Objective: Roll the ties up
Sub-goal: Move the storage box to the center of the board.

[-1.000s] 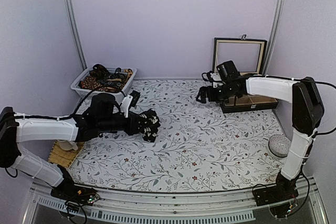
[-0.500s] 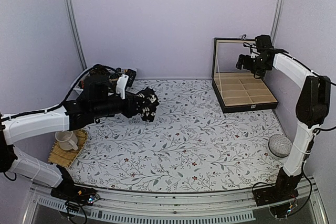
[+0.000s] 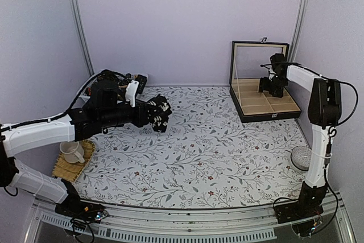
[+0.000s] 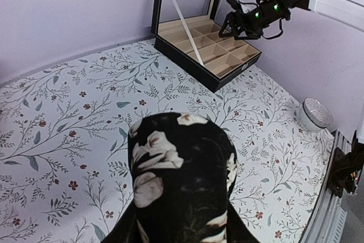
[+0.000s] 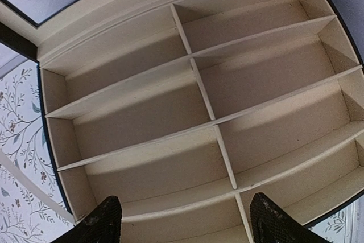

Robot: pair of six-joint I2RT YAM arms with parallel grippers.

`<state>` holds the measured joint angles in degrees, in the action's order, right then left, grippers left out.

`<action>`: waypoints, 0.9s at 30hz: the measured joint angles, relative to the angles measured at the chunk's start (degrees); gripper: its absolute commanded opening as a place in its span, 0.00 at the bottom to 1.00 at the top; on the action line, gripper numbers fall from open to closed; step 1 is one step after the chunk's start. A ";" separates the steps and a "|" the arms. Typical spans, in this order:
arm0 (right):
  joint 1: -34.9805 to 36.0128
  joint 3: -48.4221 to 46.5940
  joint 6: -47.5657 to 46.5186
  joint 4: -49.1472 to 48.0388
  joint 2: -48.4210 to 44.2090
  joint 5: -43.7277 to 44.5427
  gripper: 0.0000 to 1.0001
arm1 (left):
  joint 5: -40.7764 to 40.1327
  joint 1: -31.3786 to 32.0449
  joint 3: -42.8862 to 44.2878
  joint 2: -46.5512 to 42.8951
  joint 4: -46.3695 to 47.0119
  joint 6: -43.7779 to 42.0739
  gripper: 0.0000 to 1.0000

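Rolled tie [image 4: 182, 180], black with pale flowers, is sitting clamped in the left gripper [image 3: 154, 115], filling the bottom centre of the left wrist view. The fingers themselves are mostly buried under the fabric, so how far around the roll they are reaching is hard to say. In the top view the roll is hanging above the floral tablecloth [image 3: 216, 157], left of centre, with the left arm stretching in from the lower left edge of the frame. Below that arm, at the left edge of the cloth, a pale cup [image 3: 71, 152] is resting on a woven mat [image 3: 60, 169].

At the upper right of the top view, the right gripper [image 5: 187, 226] is hovering over the black divided box [image 3: 267, 116], its fingers [image 5: 105, 223] standing wide apart with nothing between them. The wrist camera is looking straight down into the beige compartments. The box lid [image 3: 259, 43] is standing upright behind it. A round grey object [image 3: 301, 156] is lying near the lower right edge of the cloth.
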<state>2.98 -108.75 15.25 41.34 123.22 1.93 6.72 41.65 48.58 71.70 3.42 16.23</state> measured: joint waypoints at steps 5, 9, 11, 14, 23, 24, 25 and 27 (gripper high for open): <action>-0.52 1.31 -0.09 0.68 0.48 3.13 0.70 | -0.48 0.00 0.00 -0.04 -0.57 0.26 0.00; -0.94 3.93 -0.09 0.70 0.83 3.80 0.67 | -0.98 -0.02 0.00 -0.04 -0.85 0.24 0.00; -1.09 5.79 -0.09 0.66 0.90 3.80 0.64 | -1.03 -0.02 0.00 -0.04 -0.85 0.22 0.00; -1.14 8.39 -0.13 0.79 0.92 3.82 0.54 | -0.98 -0.07 0.00 -0.07 -0.83 0.13 0.00; -1.05 11.23 -1.31 -0.42 0.92 3.56 0.31 | -0.74 -0.59 0.00 -1.07 -0.72 0.09 0.00; -0.98 11.41 -1.49 -0.66 0.92 3.65 0.31 | -0.70 -0.63 0.00 -1.11 -0.70 0.09 0.00; -0.57 11.61 -1.66 -0.94 0.92 3.85 0.31 | -0.61 -0.68 0.00 -1.20 -0.74 0.09 0.00; -0.04 11.98 -2.10 -1.40 0.92 4.66 0.31 | -0.42 -0.79 0.00 -1.33 -0.72 0.11 0.00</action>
<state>2.94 -96.77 13.15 39.94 124.14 6.59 6.31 40.86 48.58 70.37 2.70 16.34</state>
